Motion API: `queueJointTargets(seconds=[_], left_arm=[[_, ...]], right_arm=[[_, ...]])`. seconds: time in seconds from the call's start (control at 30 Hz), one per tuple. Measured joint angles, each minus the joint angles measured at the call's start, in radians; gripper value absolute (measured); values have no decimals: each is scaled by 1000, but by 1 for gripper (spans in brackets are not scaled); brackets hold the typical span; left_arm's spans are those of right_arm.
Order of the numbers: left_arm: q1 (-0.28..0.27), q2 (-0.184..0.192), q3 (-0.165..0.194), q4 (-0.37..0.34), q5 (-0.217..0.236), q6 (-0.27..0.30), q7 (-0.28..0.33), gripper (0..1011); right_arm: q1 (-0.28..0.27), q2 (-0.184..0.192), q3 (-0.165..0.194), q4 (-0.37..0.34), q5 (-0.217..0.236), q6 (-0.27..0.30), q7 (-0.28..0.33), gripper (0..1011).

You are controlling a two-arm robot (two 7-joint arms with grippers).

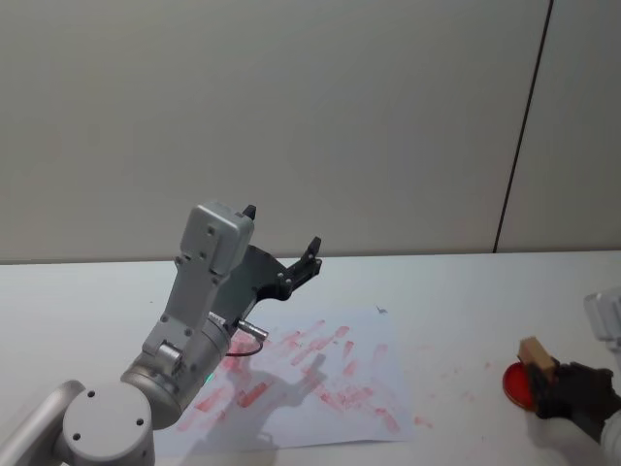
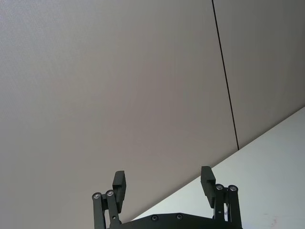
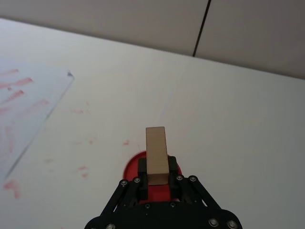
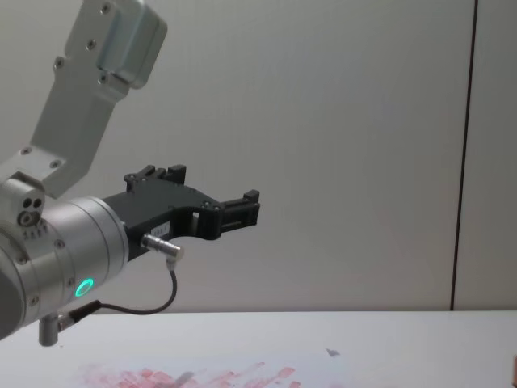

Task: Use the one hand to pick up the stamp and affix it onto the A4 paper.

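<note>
The small tan wooden block stamp (image 3: 157,150) is clamped at one end between the two black fingers of the right hand (image 3: 157,168), which is closed on it; the other end sticks out past the fingertips. It sits at the round red ink pad (image 3: 131,168), though whether its face touches the pad cannot be told. The pad lies on the white desk (image 1: 456,291) at the robot's right. It is well apart from the white A4 paper (image 1: 361,342), which lies flat near the middle and is smeared with red-pink rectangular marks. A few red flecks dot the desk between them. The left hand (image 1: 281,228) hangs raised above the paper's left part, fingers spread wide and empty, pointing toward the grey wall (image 2: 119,86).
</note>
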Motion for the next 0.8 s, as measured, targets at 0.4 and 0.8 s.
queueJointTargets(seconds=[0.4,0.8], left_arm=[[0,0,0,0,0,0,0,1002],[0,0,0,0,0,0,0,1002]], right_arm=[[49,-51,-17,-45,41,-42,52,217],[134,-147,-74,-28,53,-19,146,217]])
